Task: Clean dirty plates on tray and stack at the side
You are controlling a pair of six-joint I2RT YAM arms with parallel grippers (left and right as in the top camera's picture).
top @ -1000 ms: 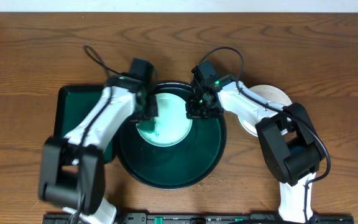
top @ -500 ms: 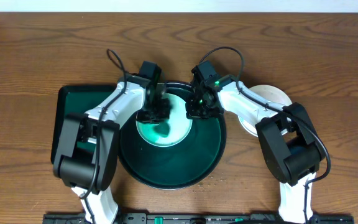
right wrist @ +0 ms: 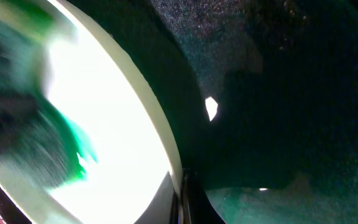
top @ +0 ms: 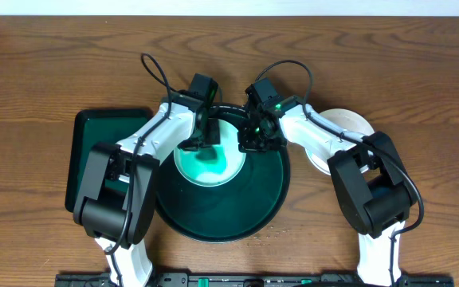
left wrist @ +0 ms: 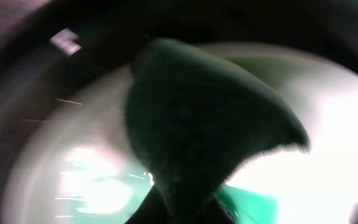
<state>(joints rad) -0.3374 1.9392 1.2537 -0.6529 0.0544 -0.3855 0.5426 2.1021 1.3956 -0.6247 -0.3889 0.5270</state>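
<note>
A pale mint plate (top: 215, 169) with a teal-green smear lies in the far half of the large round dark green tray (top: 221, 234). My left gripper (top: 197, 143) is over the plate's far left part, shut on a dark green cloth (left wrist: 197, 124) that presses on the plate (left wrist: 334, 93). My right gripper (top: 250, 143) is at the plate's right edge, shut on its rim (right wrist: 160, 130); its fingertips (right wrist: 182, 190) show low in the right wrist view, beside the tray floor (right wrist: 278, 74). The left wrist view is blurred.
A white plate (top: 349, 121) sits on the table right of the tray, partly hidden under my right arm. A smaller rectangular dark green tray (top: 90, 147) lies to the left. The table is brown wood (top: 46, 72).
My left gripper has swept with the cloth from the plate's left edge rightward onto the plate. The teal smear has shifted under it. The right arm has not moved.
</note>
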